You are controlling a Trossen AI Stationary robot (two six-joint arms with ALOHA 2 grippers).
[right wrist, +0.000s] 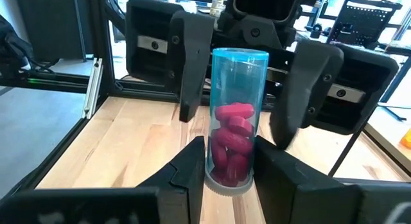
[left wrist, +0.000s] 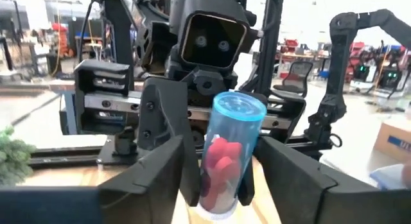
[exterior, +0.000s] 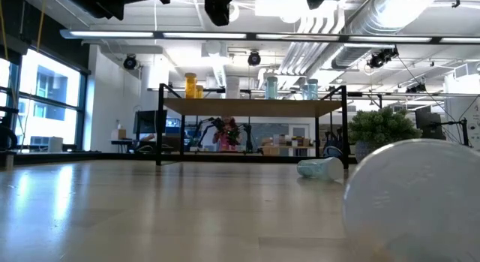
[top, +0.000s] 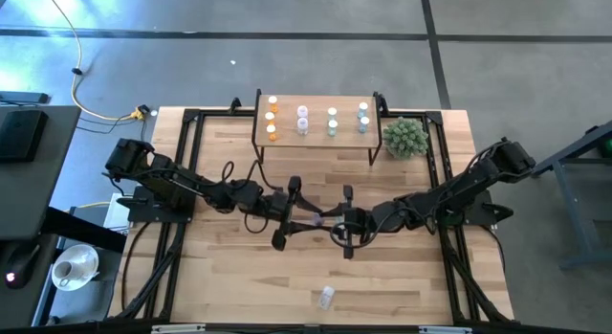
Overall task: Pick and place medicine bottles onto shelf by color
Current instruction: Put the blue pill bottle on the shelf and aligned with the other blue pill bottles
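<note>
Fallen bottle (top: 327, 297) lies near table's (top: 229, 277) front edge, bare wood all around.

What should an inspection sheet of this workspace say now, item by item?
Surface: wooden table, mostly bare.
Job's things: shelf at the far edge carries the sorted bottles in colour columns; a blue bottle with pink contents is held at mid-table; a loose bottle lies near the front edge.
Clutter: green plant ball beside the shelf.
Grippers: right gripper shut on the blue bottle; left gripper open, fingers either side of it.
Cables: yellow cable on the floor.
Surroundings: dark desk left of the table.
</note>
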